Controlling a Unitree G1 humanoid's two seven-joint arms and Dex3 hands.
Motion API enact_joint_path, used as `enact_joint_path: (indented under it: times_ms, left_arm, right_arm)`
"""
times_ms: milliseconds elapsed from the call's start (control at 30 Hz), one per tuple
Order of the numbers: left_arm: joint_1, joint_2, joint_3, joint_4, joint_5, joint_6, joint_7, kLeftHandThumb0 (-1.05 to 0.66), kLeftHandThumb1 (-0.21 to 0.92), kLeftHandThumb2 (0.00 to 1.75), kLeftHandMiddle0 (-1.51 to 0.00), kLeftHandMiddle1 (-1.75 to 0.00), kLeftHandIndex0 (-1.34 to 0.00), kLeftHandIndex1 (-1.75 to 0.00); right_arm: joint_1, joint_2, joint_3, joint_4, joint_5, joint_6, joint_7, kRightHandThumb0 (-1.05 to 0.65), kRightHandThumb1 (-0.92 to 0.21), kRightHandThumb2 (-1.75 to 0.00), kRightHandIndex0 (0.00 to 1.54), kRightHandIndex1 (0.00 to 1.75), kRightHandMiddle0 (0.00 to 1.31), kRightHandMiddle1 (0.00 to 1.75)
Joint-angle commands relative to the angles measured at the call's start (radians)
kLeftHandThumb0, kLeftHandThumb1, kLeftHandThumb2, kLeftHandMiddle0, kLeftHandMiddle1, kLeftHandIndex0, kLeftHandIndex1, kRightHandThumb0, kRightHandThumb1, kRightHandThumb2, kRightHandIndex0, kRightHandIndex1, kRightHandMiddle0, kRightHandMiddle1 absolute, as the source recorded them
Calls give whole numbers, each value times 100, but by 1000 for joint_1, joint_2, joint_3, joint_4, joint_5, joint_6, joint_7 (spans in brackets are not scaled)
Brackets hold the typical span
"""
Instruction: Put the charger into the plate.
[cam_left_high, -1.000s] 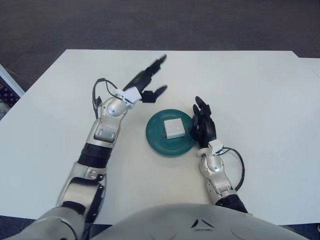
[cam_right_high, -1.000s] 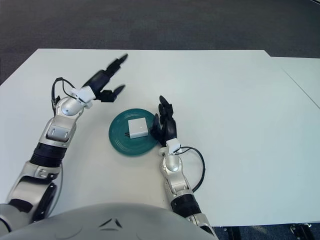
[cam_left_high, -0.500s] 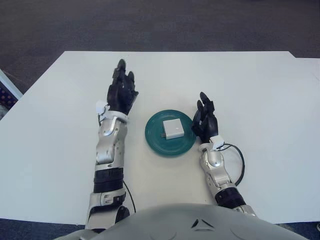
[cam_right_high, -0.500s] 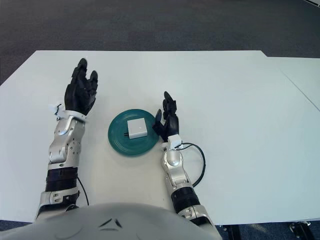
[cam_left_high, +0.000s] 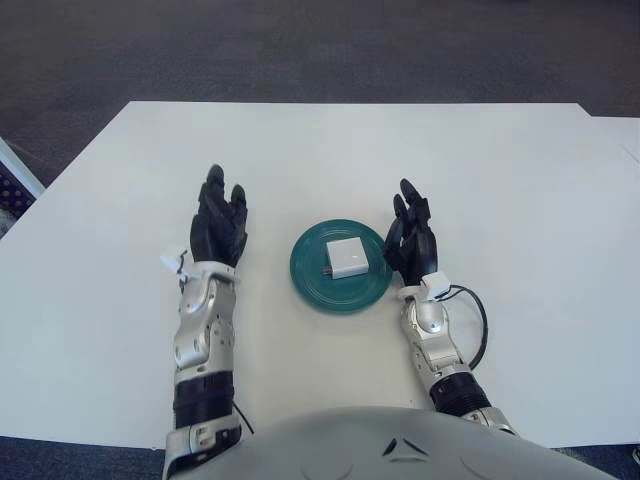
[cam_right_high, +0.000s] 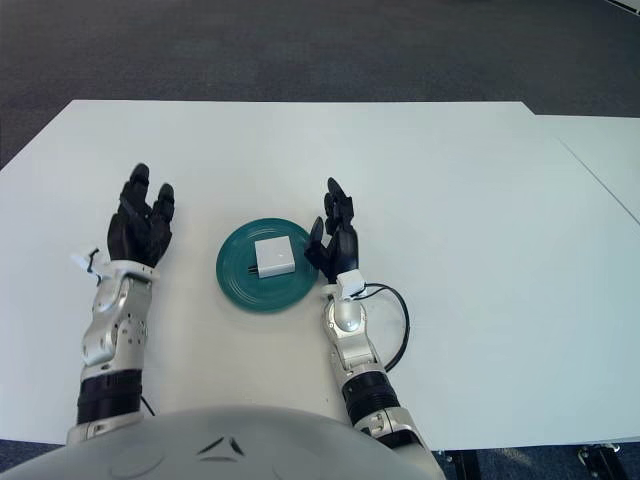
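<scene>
A white square charger (cam_left_high: 347, 257) lies flat inside the round teal plate (cam_left_high: 310, 276) near the table's front middle. My left hand (cam_left_high: 219, 226) is to the left of the plate, clear of it, fingers spread upward and holding nothing. My right hand (cam_left_high: 411, 236) stands just off the plate's right rim, fingers extended and empty. In the right eye view the charger (cam_right_high: 274, 256) sits in the plate (cam_right_high: 234, 280) between my left hand (cam_right_high: 140, 225) and my right hand (cam_right_high: 335, 236).
The white table (cam_left_high: 480, 170) stretches far beyond the plate on all sides. A black cable (cam_left_high: 478, 325) loops beside my right wrist. Dark carpet (cam_left_high: 300, 50) lies past the far edge, and a second white surface (cam_right_high: 600, 150) adjoins on the right.
My left arm has drawn back from beyond the plate toward me and to the left, its hand turning palm-up with fingers spread. The right hand, plate and charger have hardly moved.
</scene>
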Motion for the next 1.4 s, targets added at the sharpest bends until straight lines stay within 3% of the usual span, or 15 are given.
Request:
enact_joint_path:
  times_ms: [0, 200, 300, 467, 700, 1167, 1300, 1367]
  left_arm:
    - [81, -37, -26, 35, 26, -82, -20, -105, 92, 88, 0, 0, 0, 0]
    - [123, -20, -53, 81, 50, -153, -27, -105, 92, 92, 0, 0, 0, 0]
    - [117, 23, -45, 158, 94, -212, -32, -105, 92, 95, 0, 0, -2, -1]
    - [105, 42, -42, 261, 126, -283, -29, -105, 92, 98, 0, 0, -4, -2]
    - [96, 34, -51, 378, 130, -379, -50, -105, 92, 100, -1, 0, -7, -4]
    - [82, -9, -67, 420, 114, -421, -49, -105, 92, 99, -11, -2, -13, -12]
    - [82, -23, -69, 424, 99, -425, -56, -105, 92, 98, -15, -1, -4, -42]
    - [75, -30, -68, 428, 77, -418, -72, -105, 92, 96, -16, -1, -2, -49]
  right_arm:
    - [173, 57, -50, 73, 86, 62, 18, -76, -92, -95, 16, 0, 0, 46]
    - [213, 29, -49, -119, 106, 215, 34, -75, -92, -92, 15, 0, 0, 44]
    - [239, 8, -47, -220, 106, 318, 45, -74, -92, -91, 15, 0, 0, 43]
    - [241, -43, -84, -261, 127, 414, 101, -75, -92, -90, 16, 1, 0, 43]
    - [210, -71, -142, -230, 129, 453, 161, -77, -92, -89, 17, 0, 0, 42]
    - [178, -105, -182, -242, 124, 528, 248, -85, -92, -89, 18, 1, 0, 44]
    - [156, -111, -194, -233, 127, 555, 264, -86, -92, -89, 18, 0, 0, 44]
    - [137, -111, -201, -221, 123, 576, 259, -86, -92, -88, 17, 0, 0, 43]
